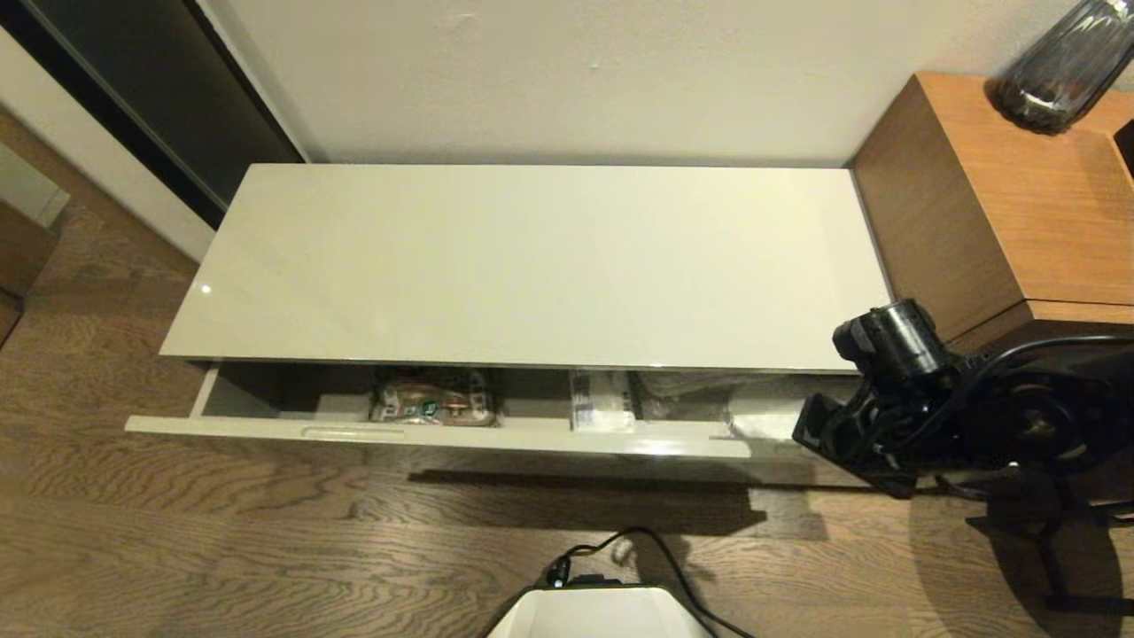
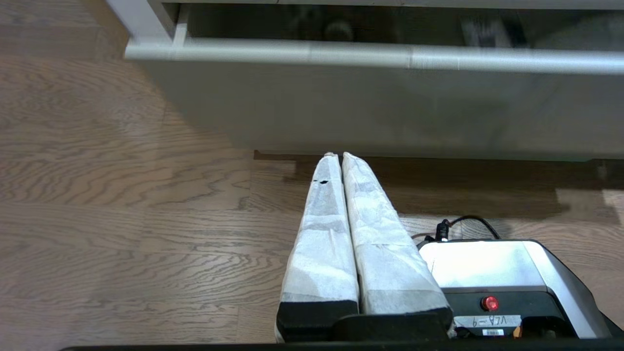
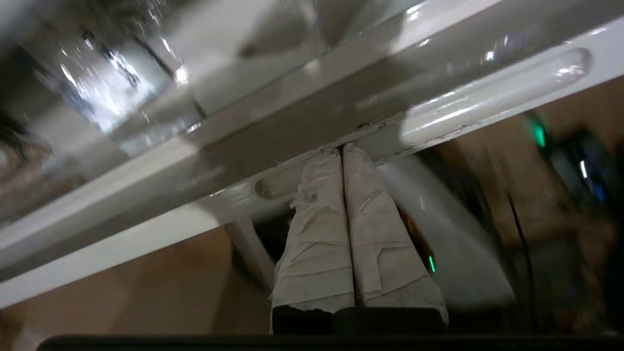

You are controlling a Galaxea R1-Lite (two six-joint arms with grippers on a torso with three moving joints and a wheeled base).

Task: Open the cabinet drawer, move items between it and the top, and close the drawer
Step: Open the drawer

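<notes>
Quick status from my end. The drawer (image 1: 443, 434) is only partway out — there's a strip of the inside showing under the front edge of the cabinet top (image 1: 532, 266), not enough to reach in comfortably. My right claw (image 3: 342, 148) has its two padded fingers pressed together, nothing between them, tips resting right at the drawer's handle slot (image 3: 487, 97) near the right end of the front. So I'd say I'm in the middle of step one.

In that strip I can see a brown patterned pouch (image 1: 434, 399) left of middle, a white pack with print (image 1: 602, 400) around the middle, and something in clear plastic wrap (image 1: 700, 394) toward the right — probably the slippers, but it's mostly tucked under the top. No tape roll that I can spot from here.

The left claw (image 2: 340, 155) is pinched closed too, holding nothing, hanging high over the wood floor (image 2: 97, 195) in front of the drawer, well above its front. Parked, basically.

Nothing is sitting on the top. So what's left, by my guess: finish the pull, do the whole item shuffle, then push it closed. Early days.
</notes>
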